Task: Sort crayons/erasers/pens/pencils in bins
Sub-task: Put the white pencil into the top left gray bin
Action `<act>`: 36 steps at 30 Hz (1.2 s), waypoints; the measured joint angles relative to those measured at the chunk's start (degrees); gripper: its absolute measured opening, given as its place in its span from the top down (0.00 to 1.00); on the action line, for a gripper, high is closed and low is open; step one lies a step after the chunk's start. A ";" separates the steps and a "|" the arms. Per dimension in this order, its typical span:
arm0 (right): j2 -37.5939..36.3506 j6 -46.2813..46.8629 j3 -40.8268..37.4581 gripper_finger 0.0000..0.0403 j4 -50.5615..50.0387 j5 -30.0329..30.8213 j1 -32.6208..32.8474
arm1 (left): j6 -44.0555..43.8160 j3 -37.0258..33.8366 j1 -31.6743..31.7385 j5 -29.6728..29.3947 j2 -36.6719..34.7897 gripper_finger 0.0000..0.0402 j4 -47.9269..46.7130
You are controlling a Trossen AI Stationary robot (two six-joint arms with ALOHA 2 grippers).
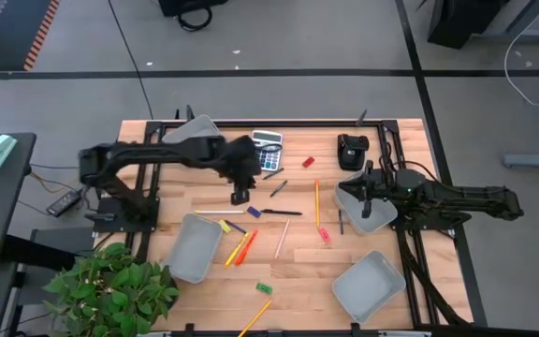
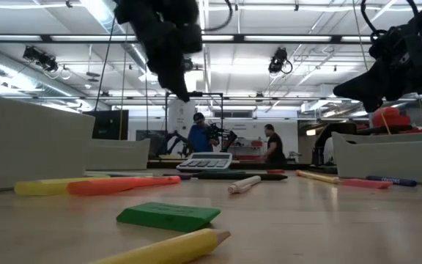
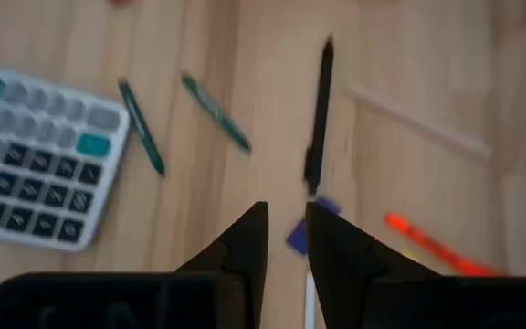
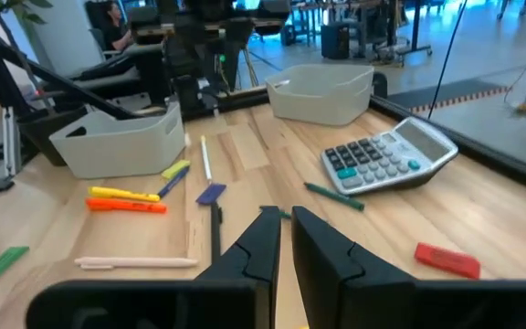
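Note:
My left gripper (image 1: 240,197) (image 3: 287,236) hangs above the middle of the table, pointing steeply down, its fingers a small gap apart and empty. Below it lie a blue eraser (image 3: 301,230) (image 1: 254,212), a black pen (image 3: 319,114) (image 1: 282,212) and a white pencil (image 1: 218,212). Two dark green pens (image 3: 142,128) (image 3: 215,112) lie next to the calculator (image 3: 39,169). Yellow and orange highlighters lie by the near left bin (image 1: 195,247). My right gripper (image 1: 367,187) (image 4: 286,228) waits, shut and empty, over the right bin (image 1: 363,210).
Two more bins stand at the far left (image 1: 195,129) and the near right (image 1: 368,285). A calculator (image 1: 268,150), a black device (image 1: 352,150), a red eraser (image 1: 308,161), a pink eraser (image 1: 325,234), a green eraser (image 1: 264,288) and yellow pencils (image 1: 317,201) (image 1: 255,316) are spread about.

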 joint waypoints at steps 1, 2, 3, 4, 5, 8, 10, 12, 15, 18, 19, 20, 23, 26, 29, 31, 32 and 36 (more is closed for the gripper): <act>0.05 0.89 0.01 0.90 -0.04 -0.09 0.00 | 0.27 1.24 -0.03 0.02 1.77 0.79 -2.15; 0.22 1.51 0.01 0.90 -0.05 -0.23 0.00 | 0.47 2.23 -0.21 0.03 3.57 0.79 -4.58; 0.35 2.01 0.01 0.90 -0.09 -0.36 0.00 | 0.52 3.19 -0.53 0.02 5.36 0.79 -7.05; 0.40 2.37 0.01 0.90 -0.11 -0.42 0.00 | 0.55 4.05 -0.83 0.01 7.04 0.79 -9.08; 0.52 2.55 0.01 0.90 -0.11 -0.42 0.00 | 0.59 4.77 -1.19 0.03 8.59 0.79 -10.59; 0.98 2.65 0.03 0.90 -0.15 -0.43 0.00 | 0.78 5.36 -2.64 0.03 11.89 0.79 -12.96; 1.45 2.72 0.03 0.90 -0.18 -0.44 0.00 | 0.58 5.34 -3.55 -0.03 13.23 0.79 -12.94; 1.98 2.74 0.03 0.90 -0.22 -0.44 0.00 | -0.23 5.41 -4.47 -0.79 14.03 0.80 -12.48; 2.92 2.74 0.03 0.90 -0.28 -0.44 0.00 | -1.87 5.42 -5.91 -3.46 15.66 0.80 -12.56; 3.73 2.74 0.03 0.90 -0.28 -0.44 0.00 | -2.48 5.40 -7.18 -3.70 17.76 0.81 -13.03; 3.93 2.72 0.03 0.90 -0.29 -0.44 0.00 | -2.47 5.40 -7.52 -3.86 18.45 0.80 -13.36; 4.10 2.72 0.03 0.90 -0.28 -0.44 0.00 | -2.47 5.40 -7.81 -4.22 19.14 0.80 -13.59; 4.44 2.56 0.03 0.90 -0.30 -0.44 0.00 | -2.47 5.36 -8.31 -5.59 20.75 0.80 -15.11; 4.68 2.56 0.03 0.90 -0.30 -0.42 0.00 | -2.45 5.34 -8.37 -6.26 21.43 0.80 -16.57; 4.83 2.56 0.03 0.90 -0.29 -0.41 0.00 | -2.45 5.34 -8.37 -6.28 21.73 0.81 -16.83; 5.01 2.56 0.03 0.90 -0.32 -0.38 0.00 | -2.49 5.13 -8.37 -6.40 21.71 0.81 -16.41; 4.96 2.61 0.03 0.90 -0.30 -0.38 0.00 | -2.49 4.68 -8.39 -6.50 21.69 0.82 -15.94; 4.97 2.67 0.03 0.90 -0.30 -0.30 0.00 | -2.71 2.17 -8.37 -6.51 21.49 0.83 -13.58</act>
